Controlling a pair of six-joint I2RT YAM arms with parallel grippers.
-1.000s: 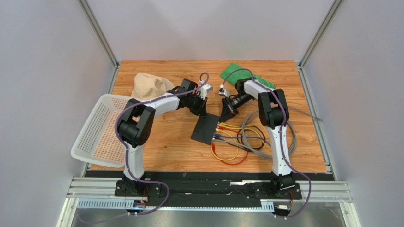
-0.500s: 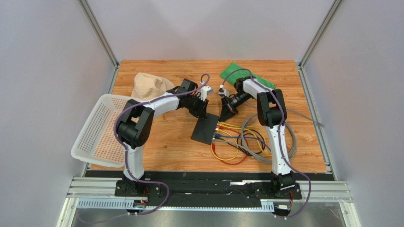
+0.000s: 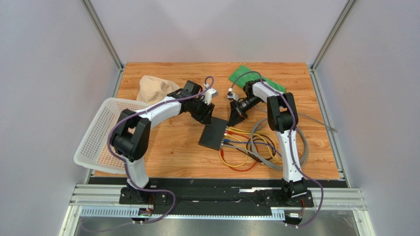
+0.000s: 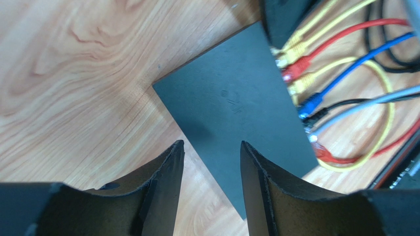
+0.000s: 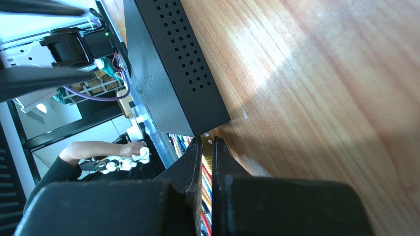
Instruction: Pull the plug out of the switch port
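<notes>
Looking down from the overhead camera, the switch (image 3: 215, 134) lies flat near the middle of the wooden table (image 3: 172, 147), with its row of sockets facing right and a tangle of coloured cables (image 3: 246, 150) running out of them. The left gripper (image 3: 207, 114) hangs just above the switch's far left corner. The right gripper (image 3: 234, 119) sits at the far right corner, close to the top of the socket row. From up here neither pair of jaws can be read. A white basket (image 3: 101, 132) overhangs the table's left edge, a beige cloth (image 3: 150, 88) lies behind the left arm, and a green cloth (image 3: 256, 77) lies at the back.

From the left wrist camera, the left gripper (image 4: 212, 162) has its jaws parted about halfway. Nothing is between them, and its fingers (image 4: 165, 179) touch nothing that shows. Below the gap is one corner of the switch (image 4: 236, 113). Yellow, red and blue plugs (image 4: 298, 73) sit along the switch's right edge.

From the right wrist camera, the right gripper (image 5: 204, 147) has its jaws drawn together to a thin slit. The tips are just beside the near corner of the switch (image 5: 172, 73), where the cables (image 5: 207, 189) begin. A bit of yellow shows through the slit, but I cannot tell whether a plug is pinched there.
</notes>
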